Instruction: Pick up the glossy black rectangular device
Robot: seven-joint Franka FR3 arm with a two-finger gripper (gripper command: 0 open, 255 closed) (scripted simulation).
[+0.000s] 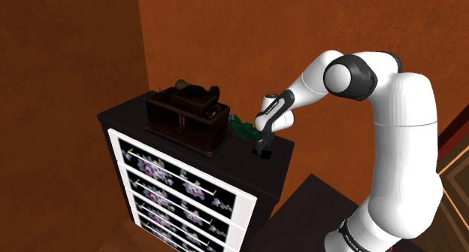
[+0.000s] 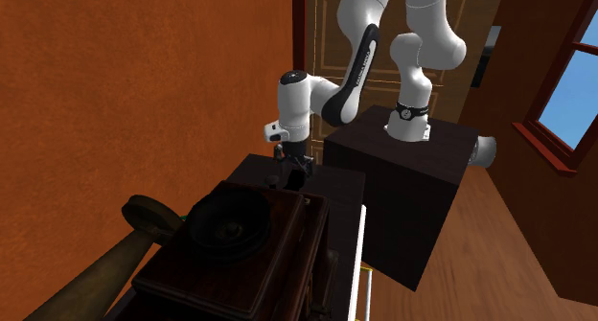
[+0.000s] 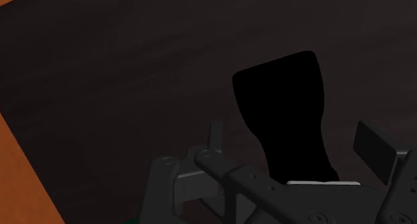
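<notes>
One flat, pure-black device [image 3: 284, 109] with rounded corners lies inside the tool [image 3: 293, 141], whose jaws stand apart, not touching it.

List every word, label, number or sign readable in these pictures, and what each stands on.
No text can be read in these pictures.
forearm: dark strip like lettering, too small to read.
base ring: pale marks, too small to read.
black device: plain, no print visible.
drawer fronts: flower pattern, no lettering.
</notes>
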